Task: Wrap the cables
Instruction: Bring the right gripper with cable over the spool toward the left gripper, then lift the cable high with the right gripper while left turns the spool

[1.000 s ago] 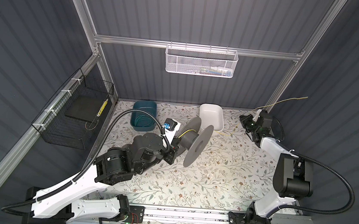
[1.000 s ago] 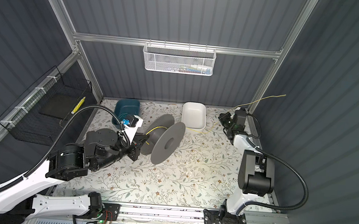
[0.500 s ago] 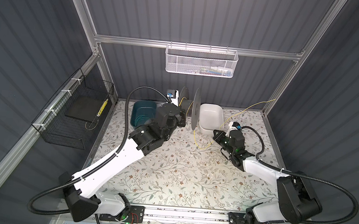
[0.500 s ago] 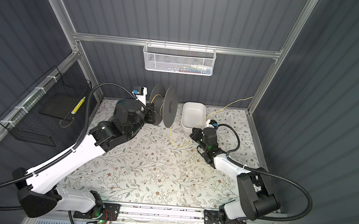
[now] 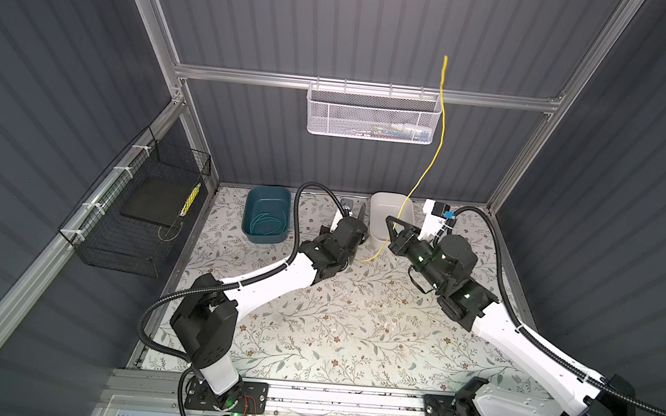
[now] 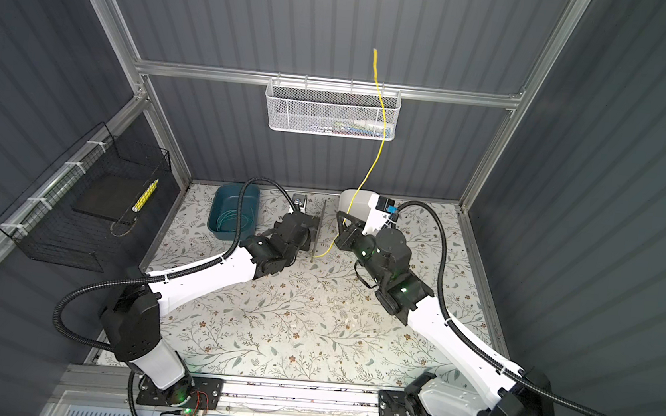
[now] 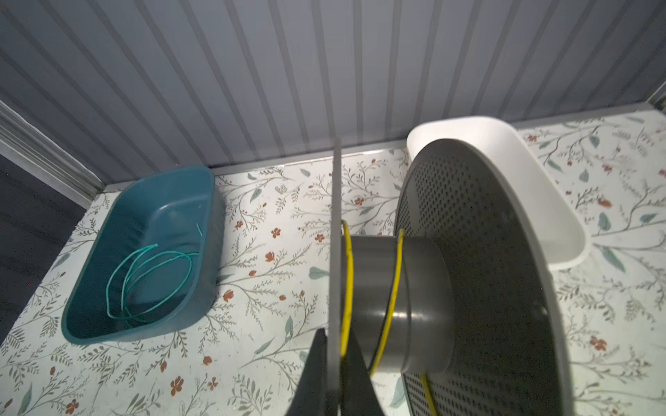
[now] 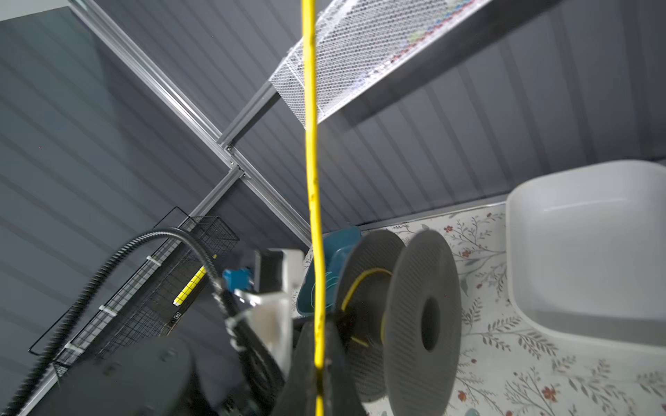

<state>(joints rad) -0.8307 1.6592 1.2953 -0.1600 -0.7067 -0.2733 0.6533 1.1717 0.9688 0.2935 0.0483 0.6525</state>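
The cable (image 5: 437,144) is a thin yellow wire with a few turns round the hub of a grey spool (image 7: 479,273). My left gripper (image 7: 336,333) is shut on the spool's thin near flange, holding it upright between the two bins. In a top view the spool (image 6: 317,232) shows edge-on at the left gripper (image 6: 313,226). My right gripper (image 8: 319,331) is shut on the cable (image 8: 311,162) just right of the spool. From the right gripper (image 5: 394,227) the wire rises steeply, and its loose end stands in front of the back wall.
A teal bin (image 5: 266,215) holding a coiled teal wire sits at the back left of the floral mat. A white bin (image 5: 385,210) sits behind the grippers. A white mesh basket (image 5: 373,113) hangs on the back rail, a black wire basket (image 5: 135,206) on the left wall.
The left arm carried the spool from the mat's middle to the back, between the bins. The right gripper came in from the rear right. The cable's free end swung from rightward to upright.
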